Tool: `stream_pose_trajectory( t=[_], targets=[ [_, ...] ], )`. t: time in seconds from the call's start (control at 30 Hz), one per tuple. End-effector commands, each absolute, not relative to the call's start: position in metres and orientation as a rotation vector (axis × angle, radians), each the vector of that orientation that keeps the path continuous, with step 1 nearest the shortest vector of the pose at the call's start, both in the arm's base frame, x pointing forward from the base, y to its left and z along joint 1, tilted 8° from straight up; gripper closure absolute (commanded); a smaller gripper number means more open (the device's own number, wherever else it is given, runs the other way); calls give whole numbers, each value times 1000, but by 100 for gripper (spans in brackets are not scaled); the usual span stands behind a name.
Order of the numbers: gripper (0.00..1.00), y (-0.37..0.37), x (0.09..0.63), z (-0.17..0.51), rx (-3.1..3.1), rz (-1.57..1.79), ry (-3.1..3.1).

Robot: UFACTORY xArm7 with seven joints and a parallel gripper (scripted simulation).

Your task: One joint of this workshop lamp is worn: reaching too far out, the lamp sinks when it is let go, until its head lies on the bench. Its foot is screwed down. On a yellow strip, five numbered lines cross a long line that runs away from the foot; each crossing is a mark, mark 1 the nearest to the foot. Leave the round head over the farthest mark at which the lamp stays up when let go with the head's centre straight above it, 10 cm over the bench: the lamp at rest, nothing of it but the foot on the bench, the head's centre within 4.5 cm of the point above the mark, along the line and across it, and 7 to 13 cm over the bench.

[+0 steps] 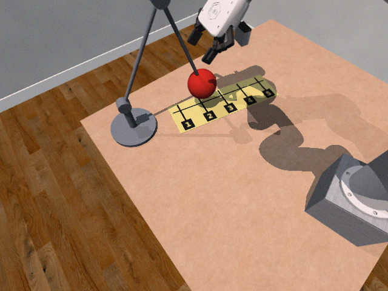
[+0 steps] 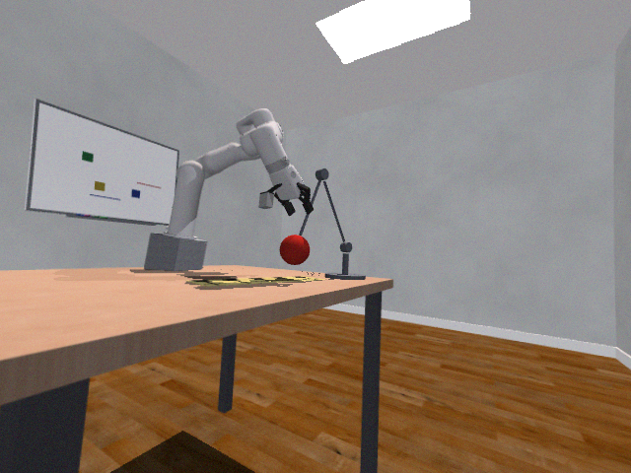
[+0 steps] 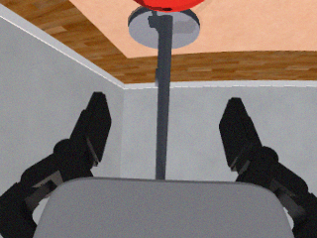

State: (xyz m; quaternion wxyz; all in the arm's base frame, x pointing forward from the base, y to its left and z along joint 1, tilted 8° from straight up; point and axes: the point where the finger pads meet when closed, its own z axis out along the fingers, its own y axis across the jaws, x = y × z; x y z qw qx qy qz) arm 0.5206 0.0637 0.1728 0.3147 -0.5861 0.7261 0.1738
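Observation:
The lamp's round red head [image 1: 202, 83] [image 2: 294, 249] [image 3: 170, 4] hangs in the air above the yellow strip [image 1: 193, 114] [image 2: 249, 279], around mark 2; its exact spot is hard to tell. The lamp's foot [image 1: 120, 134] [image 2: 351, 277] [image 3: 140, 34] stands at the bench's far corner. The dark elbow joint [image 1: 160, 2] [image 2: 321, 174] is high up, and the outer rod [image 1: 180, 39] [image 3: 162, 124] slopes down from it to the head. My gripper [image 1: 200, 50] [image 2: 299, 209] [image 3: 165, 109] is open, above the head and on the rod's outer side. The rod shows between the fingers in the wrist view, not gripped.
The robot's base block [image 1: 338, 200] [image 2: 175, 251] stands on the bench [image 1: 219, 219] [image 2: 153, 325]. The lower rod [image 1: 140, 53] [image 2: 334, 211] rises from the foot to the elbow. Arm shadows cover part of the strip, around marks 3 to 5.

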Motion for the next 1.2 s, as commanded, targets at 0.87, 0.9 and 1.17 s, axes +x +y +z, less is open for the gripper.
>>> stream_pose_trajectory(
  t=[0.87, 0.9, 1.17],
  targets=[
    [0, 88, 532, 144, -1544, 450, 1915],
    [0, 88, 532, 144, -1544, 450, 1915],
    [100, 89, 533, 144, -1544, 450, 1915]
  ],
)
